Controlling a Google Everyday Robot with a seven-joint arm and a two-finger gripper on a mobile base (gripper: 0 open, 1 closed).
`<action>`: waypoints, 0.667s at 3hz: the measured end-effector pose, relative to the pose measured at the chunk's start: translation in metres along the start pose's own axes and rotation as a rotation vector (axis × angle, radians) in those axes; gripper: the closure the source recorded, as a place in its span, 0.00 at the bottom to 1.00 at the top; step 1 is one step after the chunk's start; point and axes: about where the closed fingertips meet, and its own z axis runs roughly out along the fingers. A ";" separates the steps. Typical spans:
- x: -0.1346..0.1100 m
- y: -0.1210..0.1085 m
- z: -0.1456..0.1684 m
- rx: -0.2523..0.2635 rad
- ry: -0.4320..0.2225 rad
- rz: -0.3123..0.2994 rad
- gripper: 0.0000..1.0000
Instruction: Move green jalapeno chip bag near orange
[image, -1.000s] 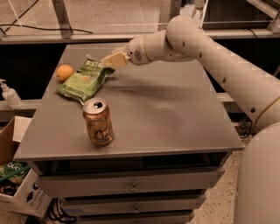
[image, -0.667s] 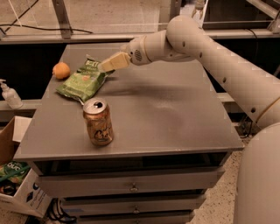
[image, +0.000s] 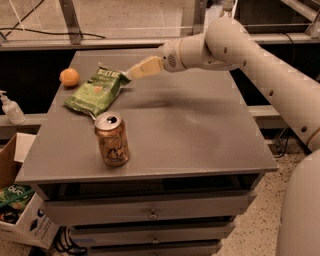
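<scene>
The green jalapeno chip bag (image: 97, 90) lies flat on the grey table (image: 190, 130) at the back left, its lettered end pointing away from me. The orange (image: 69, 76) sits just left of the bag's far end, a small gap apart. My gripper (image: 131, 73) reaches in from the right, and its tip is at the bag's far right corner, just above the table. I cannot tell whether it touches the bag.
A bronze soda can (image: 111, 139) stands upright near the table's front left, just in front of the bag. A cardboard box (image: 20, 200) sits on the floor at the left. A white pump bottle (image: 10, 107) stands on a ledge at the left.
My gripper has drawn back a little to the right, off the bag's top edge. The orange has shifted slightly left and away. The bag and can have stayed put.
</scene>
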 end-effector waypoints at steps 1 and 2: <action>0.007 -0.036 -0.033 0.086 -0.018 0.026 0.00; 0.020 -0.071 -0.073 0.139 -0.038 0.047 0.00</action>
